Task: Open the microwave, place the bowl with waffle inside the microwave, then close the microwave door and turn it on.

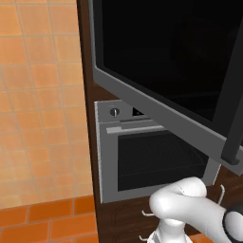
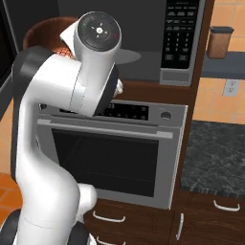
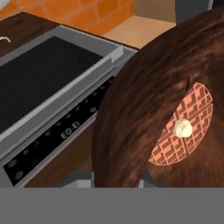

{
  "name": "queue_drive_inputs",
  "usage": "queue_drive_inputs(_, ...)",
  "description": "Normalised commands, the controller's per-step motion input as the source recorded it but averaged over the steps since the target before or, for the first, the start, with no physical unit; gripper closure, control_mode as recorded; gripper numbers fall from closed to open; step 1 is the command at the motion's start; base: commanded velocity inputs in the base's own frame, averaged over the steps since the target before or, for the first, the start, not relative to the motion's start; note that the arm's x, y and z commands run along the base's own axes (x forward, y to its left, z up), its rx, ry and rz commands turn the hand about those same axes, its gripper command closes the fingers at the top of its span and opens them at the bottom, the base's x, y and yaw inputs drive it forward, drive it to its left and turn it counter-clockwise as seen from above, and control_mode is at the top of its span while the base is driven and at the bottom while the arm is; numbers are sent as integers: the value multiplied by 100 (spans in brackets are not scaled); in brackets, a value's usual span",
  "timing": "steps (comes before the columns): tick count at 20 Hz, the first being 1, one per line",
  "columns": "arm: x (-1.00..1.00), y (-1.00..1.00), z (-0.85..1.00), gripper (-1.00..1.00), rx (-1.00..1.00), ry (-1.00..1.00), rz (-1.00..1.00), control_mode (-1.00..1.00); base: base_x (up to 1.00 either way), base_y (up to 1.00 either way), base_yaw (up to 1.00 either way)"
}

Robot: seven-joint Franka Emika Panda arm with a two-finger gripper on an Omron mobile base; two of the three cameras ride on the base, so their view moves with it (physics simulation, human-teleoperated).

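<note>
Close up in the hand view, the claw [image 3: 116, 177] shows as two dark finger tips at the bottom, one to each side of the near rim of the bowl [image 3: 144, 100]. The rim sits between the tips and hides their ends, so they appear closed on it, gripping the bowl. It is a brown, wood-grained bowl, and it spreads up and away from the claw. Inside it, toward the right, lies the waffle [image 3: 186, 127], an orange half-round with a grid pattern and a small pale dab on top.

Past the bowl's left edge in this view lies the oven [image 3: 48, 92], with its dark windowed door, grey handle and black display strip, and beyond it some orange tiled floor.

From the right base view the white arm [image 2: 52, 139] rises in front of the oven [image 2: 139, 143], and its upper joint covers the claw. The brown bowl [image 2: 45, 31] peeks out behind the arm's top, at the level of the open cavity of the microwave [image 2: 143, 38], whose keypad panel stands to the right. A dark stone counter [image 2: 215, 153] lies to the right of the oven.

In the left base view the microwave door [image 1: 166, 66] stands swung out toward the camera, its black glass edged in grey and its black bar handle [image 1: 236, 95] running down the right side, with the oven [image 1: 142, 152] below it.
</note>
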Motion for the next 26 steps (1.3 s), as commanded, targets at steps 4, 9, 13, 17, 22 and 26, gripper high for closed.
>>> queue_drive_inputs(4, 89, 25, 6, 100, 0, 0, 0, -100, 0, 0, 0)
queue_drive_inputs(9, 89, 3, 2, 100, 0, 3, 0, -100, 0, 0, 0)
queue_drive_inputs(13, 99, 0, 3, 100, 0, 4, 0, -100, 0, 0, 0)
queue_drive_inputs(17, 92, 0, 6, 100, 0, 3, 0, -100, 0, 0, 0)
queue_drive_inputs(22, 94, 0, 10, 100, 0, 2, 0, -100, 0, 0, 0)
queue_drive_inputs(26, 75, 0, 3, 100, 1, 1, 0, -100, 0, 0, 0)
